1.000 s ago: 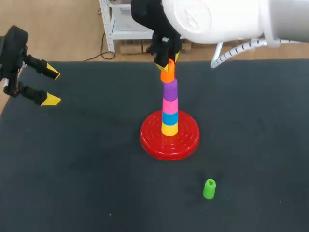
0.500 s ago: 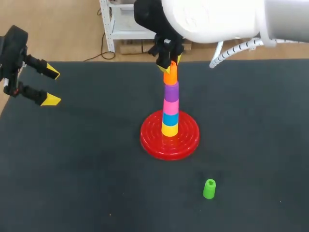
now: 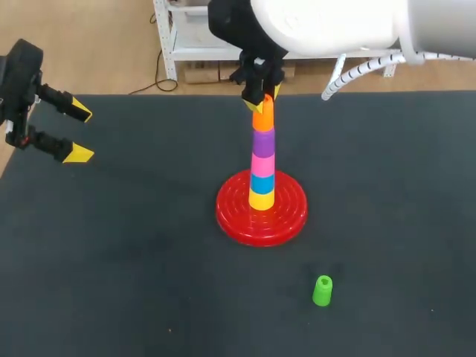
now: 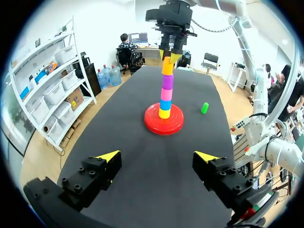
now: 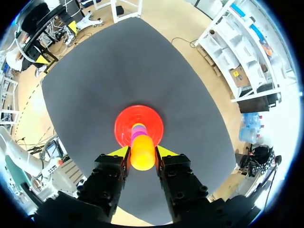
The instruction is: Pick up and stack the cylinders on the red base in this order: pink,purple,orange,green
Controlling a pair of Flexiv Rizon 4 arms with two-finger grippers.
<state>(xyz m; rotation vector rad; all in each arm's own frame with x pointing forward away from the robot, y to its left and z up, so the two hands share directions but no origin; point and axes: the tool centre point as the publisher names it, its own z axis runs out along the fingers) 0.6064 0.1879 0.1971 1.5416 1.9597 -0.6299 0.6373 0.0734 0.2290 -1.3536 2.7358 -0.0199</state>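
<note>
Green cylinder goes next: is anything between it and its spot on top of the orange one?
Yes. The right gripper is shut on the orange cylinder, which sits atop the purple cylinder, so its fingers fill the space where green must go. Nothing visible lies between the green cylinder and the red base.

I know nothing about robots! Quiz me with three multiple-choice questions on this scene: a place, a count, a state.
1. Where is the green cylinder? A) on the stack B) on the table, apart from the red base C) in a gripper
2. How many cylinders sit under the orange cylinder? A) two B) six C) four
3. The right gripper is: A) shut on the orange cylinder B) open and empty C) hidden
Answers: B, it stands alone there; C, yellow, blue, pink, purple; A, both fingers clamp its sides.
</note>
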